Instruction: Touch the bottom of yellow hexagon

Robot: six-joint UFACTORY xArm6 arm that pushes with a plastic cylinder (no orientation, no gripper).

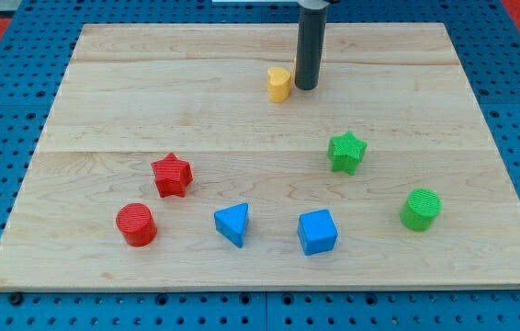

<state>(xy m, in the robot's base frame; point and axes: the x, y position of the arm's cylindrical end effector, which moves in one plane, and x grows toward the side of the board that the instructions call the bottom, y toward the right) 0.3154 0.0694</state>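
Note:
The yellow hexagon sits on the wooden board near the view's top centre. My tip stands just below it, very close to or touching its bottom side. The dark rod rises straight up out of the view's top. The hexagon's bottom side faces my tip.
A green star and a green cylinder lie at the right. A red star, a red cylinder, a blue triangle and a blue cube lie along the bottom. The wooden board rests on a blue pegboard.

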